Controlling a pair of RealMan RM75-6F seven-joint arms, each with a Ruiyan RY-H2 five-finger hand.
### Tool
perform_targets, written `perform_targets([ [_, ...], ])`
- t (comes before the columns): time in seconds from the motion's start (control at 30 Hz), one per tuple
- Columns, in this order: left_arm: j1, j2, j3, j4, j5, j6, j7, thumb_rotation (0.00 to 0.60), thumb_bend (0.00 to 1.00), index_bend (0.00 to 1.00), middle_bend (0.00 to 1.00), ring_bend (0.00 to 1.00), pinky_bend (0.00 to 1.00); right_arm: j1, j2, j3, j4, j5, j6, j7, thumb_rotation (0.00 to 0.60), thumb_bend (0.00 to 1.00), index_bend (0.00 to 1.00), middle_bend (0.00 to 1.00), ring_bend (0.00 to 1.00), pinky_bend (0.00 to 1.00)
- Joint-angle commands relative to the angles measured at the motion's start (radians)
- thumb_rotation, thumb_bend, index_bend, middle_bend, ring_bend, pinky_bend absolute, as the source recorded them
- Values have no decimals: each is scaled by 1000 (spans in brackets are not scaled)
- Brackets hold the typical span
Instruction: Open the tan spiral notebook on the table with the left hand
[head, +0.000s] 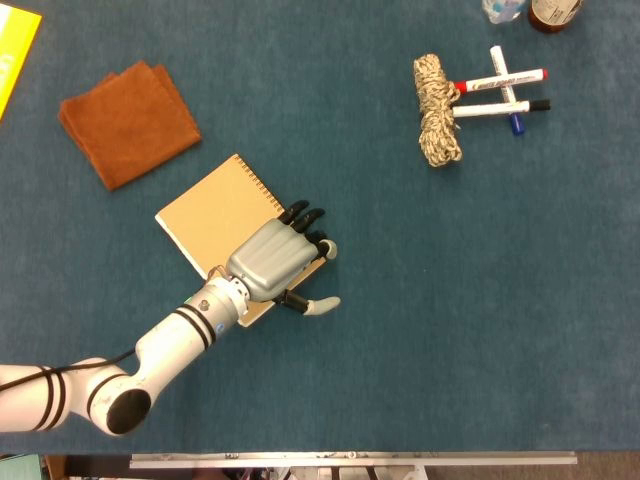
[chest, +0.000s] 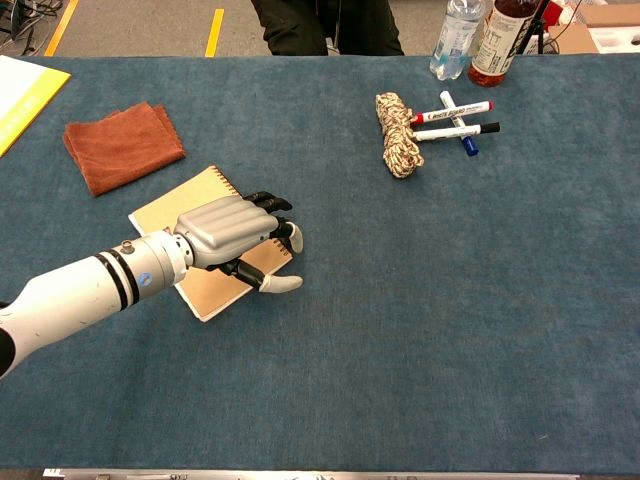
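The tan spiral notebook (head: 218, 215) lies flat and closed on the blue tabletop (head: 420, 330), turned at a slant, with its wire spiral (head: 262, 185) along the edge that faces right and away from the robot. The left hand (head: 272, 260) rests on top of the notebook's near right corner. Its dark fingers (head: 303, 214) curl down over the spiral edge, and the thumb (head: 318, 304) sticks out past the lower edge onto the tabletop. From these views I cannot tell if the fingers have caught the cover or are only pressing on it. Nothing looks lifted yet. The right hand is not seen in either view.

An orange cloth (head: 128, 122) lies just up and left of the notebook. A coil of rope (head: 438, 122) and some markers (head: 503, 88) lie well away to the right.

I think the step now is to slide the notebook left across the tabletop with the hand pressed on it. A cover swings around its spiral, so it should be lifted at the free edge across from the wire, not at the wire side. After this step, it would help to slide a fingertip under only the top sheet of card, push lightly, and then turn it over slowly. Pressing down hard would pin the cover shut. If the notebook slides while the cover is being turned, the cover may slip free.
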Motion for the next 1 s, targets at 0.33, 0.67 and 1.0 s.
perform_targets([
  [0.33,50,113,69,-70,65,49,-29,52,204,276,288,30,0,0,-1,-1,-18,-17,10,-14,600,185,258,242,151,280],
  [0.67,109,219,129,-105,145,87,-128,52,204,276,288,30,0,-5,6,-2,-48,-33,32,-35,600,186,258,242,151,280],
  [1.0,115,218,83,-121,229,131,-209,52,204,257,265,30,0,-8,0,-3,-40,-28,30,-27,600,186,258,242,151,280],
])
